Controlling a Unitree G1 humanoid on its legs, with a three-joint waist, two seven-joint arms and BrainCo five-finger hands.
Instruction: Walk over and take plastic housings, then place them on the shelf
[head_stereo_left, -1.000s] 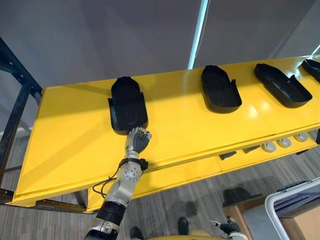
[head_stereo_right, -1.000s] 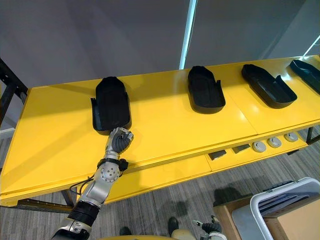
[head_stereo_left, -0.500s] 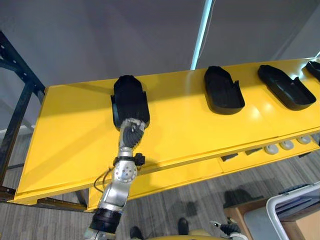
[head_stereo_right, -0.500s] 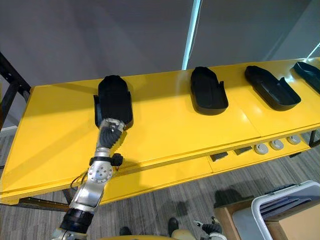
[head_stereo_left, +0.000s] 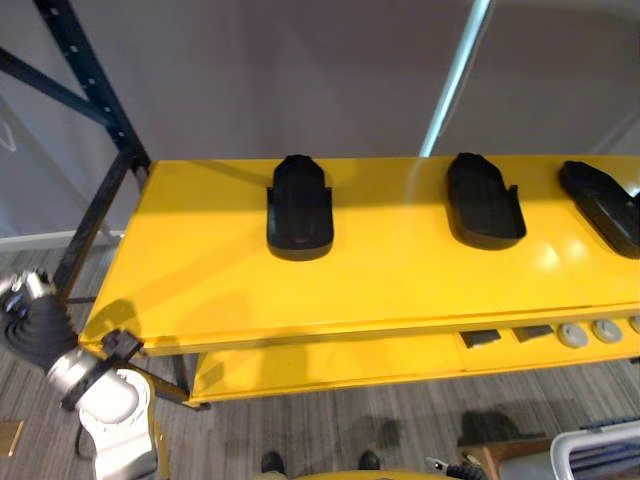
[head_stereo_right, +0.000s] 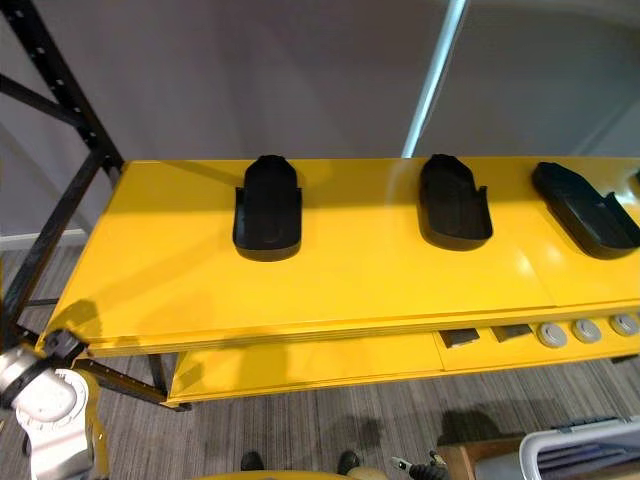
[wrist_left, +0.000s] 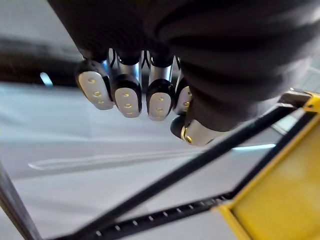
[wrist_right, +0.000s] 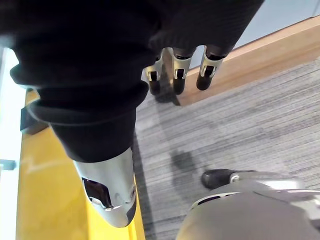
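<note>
The leftmost housing (head_stereo_left: 300, 207), a black plastic shell, lies flat on the yellow shelf (head_stereo_left: 200, 270) towards its far left, with nothing touching it. A second housing (head_stereo_left: 484, 200) sits to its right, and a third housing (head_stereo_left: 605, 208) lies further right at the edge of the eye views. Half a second ago the left hand rested on the near end of the leftmost housing. Now the left hand (head_stereo_left: 33, 322) is raised out to the left of the shelf's near-left corner, well apart from the housing, and the whole view has also shifted, so the head has moved too. The housing lies on the shelf much as it did, so this placement looks finished, and the likely next step is to turn away for another one. The left wrist view gives what the eye views cannot: its fingers (wrist_left: 127, 97) are curled in with the thumb tucked beside them and hold nothing, and beyond them run the black frame (wrist_left: 165, 185) and a yellow corner of the shelf. The right wrist view shows the right hand (wrist_right: 176, 75) hanging with loose, nearly straight fingers, empty, above the grey floor (wrist_right: 240, 125). The eye views alone show the small round parts (head_stereo_left: 573, 335) on the lower tier at the right.
</note>
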